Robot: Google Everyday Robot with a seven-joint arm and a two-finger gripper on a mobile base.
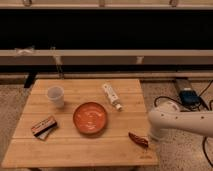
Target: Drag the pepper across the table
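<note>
The small dark reddish-brown tapered pepper (138, 139) lies near the light-wood slatted worktop's (70, 145) front right corner. The white arm's gripper (150, 136) sits at that right edge, just beside it; I cannot tell how the jaws stand.

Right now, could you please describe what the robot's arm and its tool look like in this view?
The arm is a smooth, rounded white casing, tube-like with a bulbous joint on top. It narrows to a blunt white end, the tool, at the table's right edge beside the pepper. Small dark dots but no cables show on it.
</note>
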